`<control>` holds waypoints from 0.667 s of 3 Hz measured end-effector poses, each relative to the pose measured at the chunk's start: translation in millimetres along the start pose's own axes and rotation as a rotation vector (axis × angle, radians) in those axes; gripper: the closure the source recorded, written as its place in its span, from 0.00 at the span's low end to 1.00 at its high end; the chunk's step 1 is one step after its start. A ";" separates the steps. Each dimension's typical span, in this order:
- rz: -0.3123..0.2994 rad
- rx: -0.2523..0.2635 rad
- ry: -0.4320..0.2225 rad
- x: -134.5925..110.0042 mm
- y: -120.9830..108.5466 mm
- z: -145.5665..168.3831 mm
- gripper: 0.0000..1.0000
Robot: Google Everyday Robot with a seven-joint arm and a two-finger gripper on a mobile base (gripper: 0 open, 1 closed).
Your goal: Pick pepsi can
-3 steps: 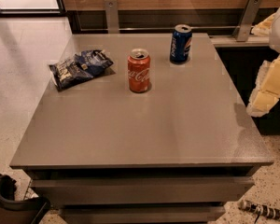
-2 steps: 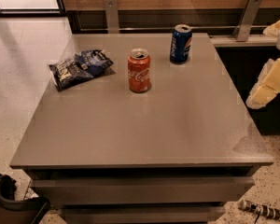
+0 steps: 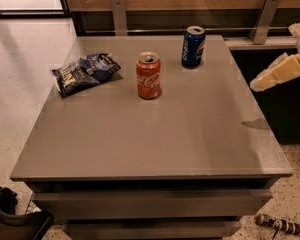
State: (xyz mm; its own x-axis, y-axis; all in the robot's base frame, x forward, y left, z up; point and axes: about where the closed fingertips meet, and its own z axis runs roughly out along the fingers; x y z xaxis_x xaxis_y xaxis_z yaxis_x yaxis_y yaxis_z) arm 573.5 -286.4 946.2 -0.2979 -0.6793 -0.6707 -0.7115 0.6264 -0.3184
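Camera view: the pepsi can [image 3: 193,46] stands upright near the far edge of the grey bench [image 3: 140,144], behind and to the right of the red can [image 3: 148,75]. A crumpled snack bag [image 3: 85,73] lies to the left. The claw [image 3: 277,73] hangs beyond the bench's right side, well apart from both cans. I cannot tell whether it is spread or pressed together.

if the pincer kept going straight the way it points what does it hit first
Probably bare table top: the pincer, at the right edge, points left and slightly down, its line passing this side of the pepsi can. Depth unclear.
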 end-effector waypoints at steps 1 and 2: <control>0.068 0.077 -0.219 -23.2 -46.7 25.4 0.00; 0.114 0.100 -0.359 -40.9 -74.1 42.6 0.00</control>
State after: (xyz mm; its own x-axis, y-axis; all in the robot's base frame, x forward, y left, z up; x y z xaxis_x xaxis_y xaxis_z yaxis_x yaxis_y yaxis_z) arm 665.5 -288.7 968.7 -0.1175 -0.4374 -0.8916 -0.6155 0.7366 -0.2803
